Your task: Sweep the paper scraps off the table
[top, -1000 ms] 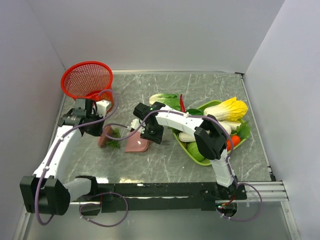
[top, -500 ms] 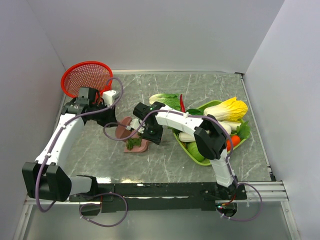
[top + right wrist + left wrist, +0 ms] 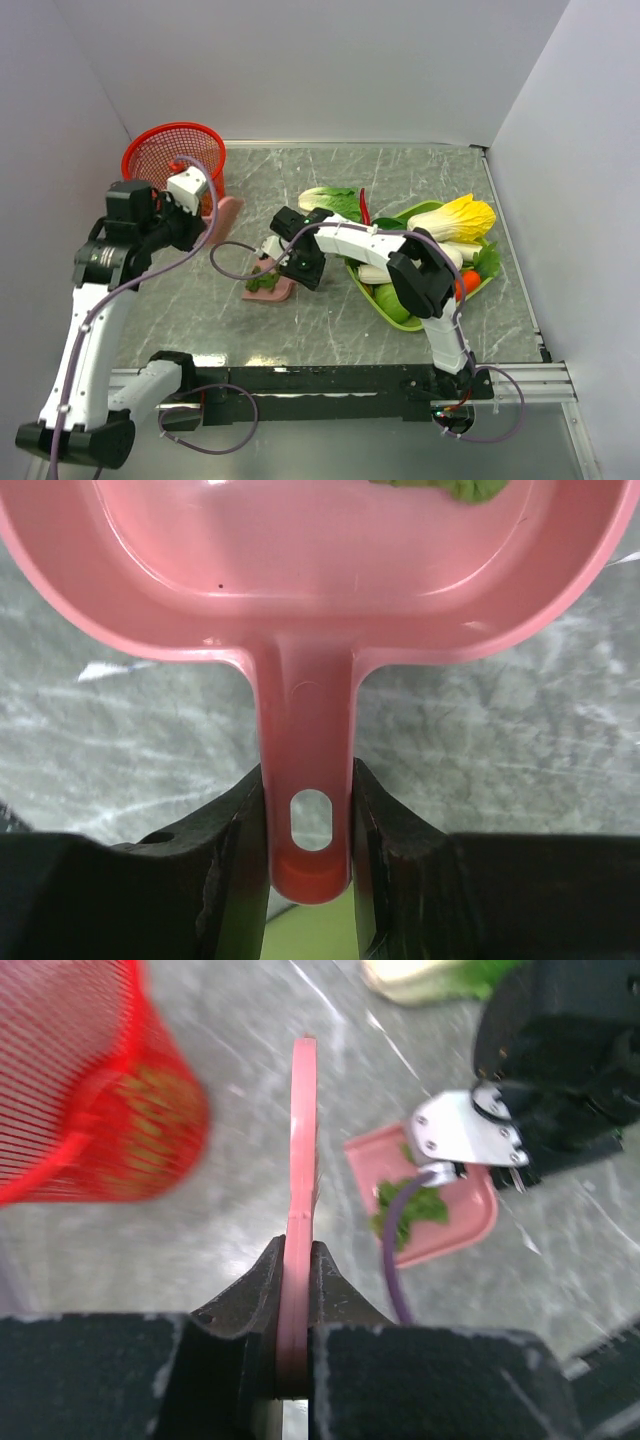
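Observation:
Dark green paper scraps (image 3: 264, 282) lie in a pink dustpan (image 3: 274, 291) on the grey-green table (image 3: 330, 335). My right gripper (image 3: 303, 266) is shut on the dustpan's handle (image 3: 310, 780); the pan (image 3: 320, 570) sits low over the table and a scrap (image 3: 440, 488) shows at its far edge. My left gripper (image 3: 203, 215) is shut on a flat pink scraper (image 3: 228, 213), held up off the table beside the red basket (image 3: 172, 157). In the left wrist view the scraper (image 3: 301, 1150) is edge-on between the jaws, with the dustpan (image 3: 452, 1228) and scraps (image 3: 412, 1206) beyond.
A lime green tray (image 3: 387, 296) right of the dustpan holds toy vegetables, among them a yellow cabbage (image 3: 452, 218). A pale green cabbage (image 3: 330, 200) lies on the table behind the right arm. White walls enclose the table on three sides.
My left arm has lifted the pink scraper off the table and swung it back left to the red basket. The scraps went from beside the scraper into the dustpan. The right gripper barely moved.

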